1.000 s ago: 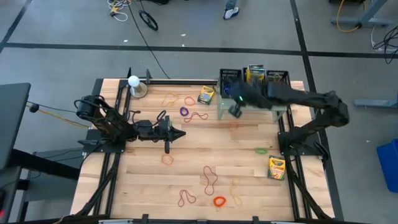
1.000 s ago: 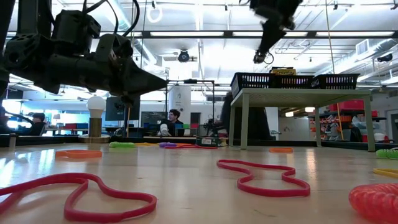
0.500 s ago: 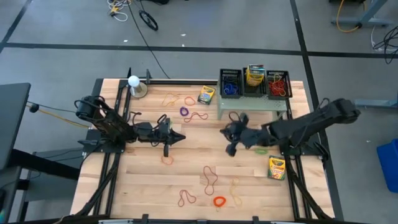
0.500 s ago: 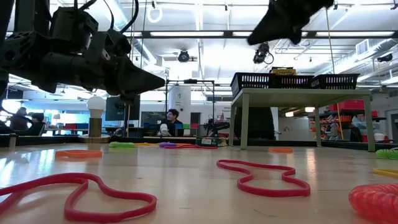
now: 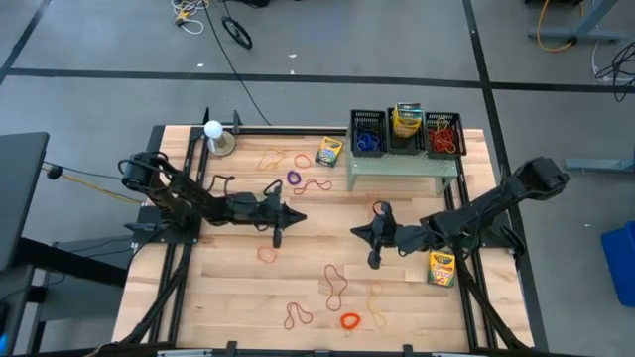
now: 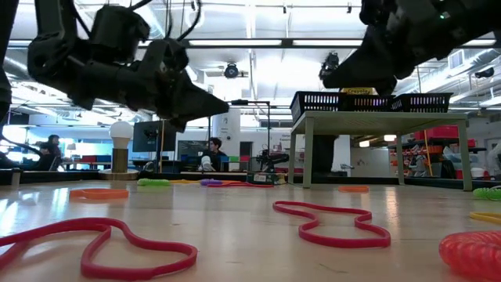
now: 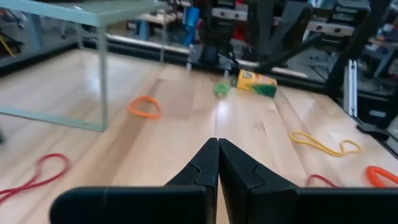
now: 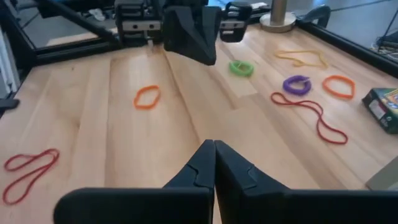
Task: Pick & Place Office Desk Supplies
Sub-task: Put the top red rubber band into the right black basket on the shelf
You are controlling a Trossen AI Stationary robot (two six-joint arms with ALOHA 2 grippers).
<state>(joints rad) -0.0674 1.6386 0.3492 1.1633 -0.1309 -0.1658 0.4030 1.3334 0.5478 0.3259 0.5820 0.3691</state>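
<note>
The office desk supplies lie scattered on the wooden table: rubber-band loops such as an orange one (image 5: 266,254) and a red one (image 5: 335,285), a purple ring (image 5: 294,178), a green ring (image 7: 222,89) and two crayon boxes (image 5: 442,267) (image 5: 328,151). My left gripper (image 5: 301,214) hangs shut and empty above the table's middle, pointing right. My right gripper (image 5: 354,232) faces it, shut and empty, well above the table; the wrist views (image 7: 217,144) (image 8: 213,146) show both pairs of fingers closed on nothing.
A pale green stand (image 5: 402,169) at the far right carries three black baskets (image 5: 407,127) with supplies in them. A white ball on a round base (image 5: 213,134) stands at the far left. More bands (image 5: 298,316) and an orange coil (image 5: 349,320) lie near the front edge.
My right gripper has swung away from the baskets on the stand, down and toward the table's near edge and middle, tipping from pointing steeply down to nearly level. It stays shut. My left gripper has edged a little toward the right.
</note>
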